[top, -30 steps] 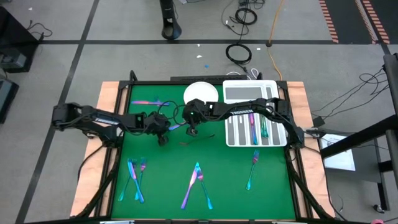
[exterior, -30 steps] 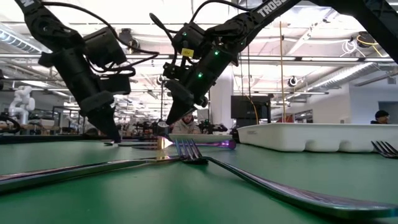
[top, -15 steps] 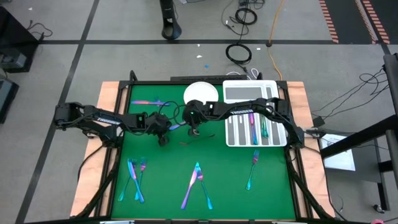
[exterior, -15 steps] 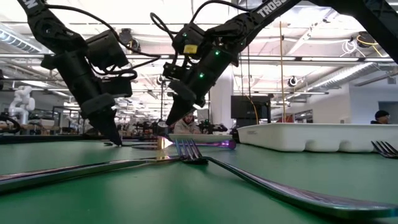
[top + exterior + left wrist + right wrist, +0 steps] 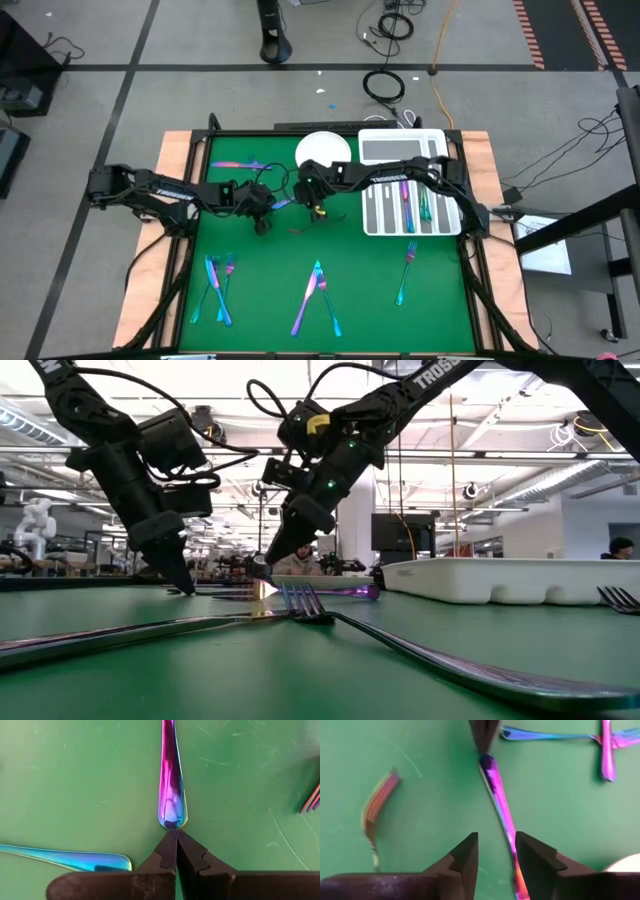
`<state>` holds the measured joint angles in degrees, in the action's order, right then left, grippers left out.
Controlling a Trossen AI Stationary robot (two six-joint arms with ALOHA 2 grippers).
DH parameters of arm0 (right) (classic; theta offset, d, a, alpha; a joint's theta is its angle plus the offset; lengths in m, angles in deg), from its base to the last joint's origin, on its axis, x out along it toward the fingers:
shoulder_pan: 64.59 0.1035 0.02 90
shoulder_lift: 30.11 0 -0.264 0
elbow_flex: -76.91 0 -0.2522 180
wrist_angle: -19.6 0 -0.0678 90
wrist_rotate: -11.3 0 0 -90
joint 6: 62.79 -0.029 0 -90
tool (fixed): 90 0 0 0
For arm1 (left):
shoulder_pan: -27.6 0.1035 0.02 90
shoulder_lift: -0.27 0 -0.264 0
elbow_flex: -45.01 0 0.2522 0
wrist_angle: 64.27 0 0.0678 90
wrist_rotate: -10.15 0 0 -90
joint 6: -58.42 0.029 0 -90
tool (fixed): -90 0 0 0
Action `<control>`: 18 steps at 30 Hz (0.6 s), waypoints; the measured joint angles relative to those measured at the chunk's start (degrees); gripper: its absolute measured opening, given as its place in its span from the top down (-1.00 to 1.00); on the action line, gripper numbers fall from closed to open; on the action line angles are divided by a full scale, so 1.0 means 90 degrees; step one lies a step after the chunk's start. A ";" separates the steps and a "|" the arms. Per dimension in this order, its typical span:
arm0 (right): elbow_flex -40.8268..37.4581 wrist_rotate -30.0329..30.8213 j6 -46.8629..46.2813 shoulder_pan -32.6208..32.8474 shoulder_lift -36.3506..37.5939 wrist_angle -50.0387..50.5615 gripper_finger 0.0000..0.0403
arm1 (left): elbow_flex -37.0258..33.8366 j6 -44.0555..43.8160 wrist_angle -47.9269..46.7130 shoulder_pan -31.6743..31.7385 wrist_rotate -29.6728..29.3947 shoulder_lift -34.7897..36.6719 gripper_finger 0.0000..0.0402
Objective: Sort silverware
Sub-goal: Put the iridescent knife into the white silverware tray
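A green mat point(image 5: 330, 270) covers the table point(image 5: 172, 160), wooden at its edges. The white tray point(image 5: 410, 190) sits at its far right corner, the white plate point(image 5: 322, 149) just left of it. Loose silverware lies around: two crossed pieces far left of the tray, a fork point(image 5: 406, 270) before it, crossed pieces point(image 5: 316, 298) mid-front, more point(image 5: 218, 288) front left.

- The pink-purple handle point(image 5: 501, 805) runs out of the right wrist picture between that hand's fingers, so its far end is unseen
- In the left wrist view the teal handle point(image 5: 65, 859) is cut by the edge
- The pieces in the tray point(image 5: 405, 205) are too small to tell apart
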<state>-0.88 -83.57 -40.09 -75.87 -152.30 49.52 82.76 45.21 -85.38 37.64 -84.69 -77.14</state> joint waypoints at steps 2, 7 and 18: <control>0.0000 -0.0110 0.0006 -0.0054 0.0000 0.0000 0.38 | 0.0000 0.0050 -0.0002 0.0000 0.0000 0.0013 1.00; -0.0002 -0.0525 0.0102 -0.0116 0.0000 -0.0098 0.44 | 0.0010 0.0169 -0.0236 -0.0012 0.0028 0.0377 1.00; -0.0002 -0.0499 0.0109 -0.0242 0.0000 -0.0204 0.49 | 0.0097 0.0231 0.0124 0.0005 -0.0023 0.0677 1.00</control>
<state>-0.90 -88.06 -39.11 -78.05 -152.30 47.68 83.63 47.29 -84.27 37.69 -84.89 -71.04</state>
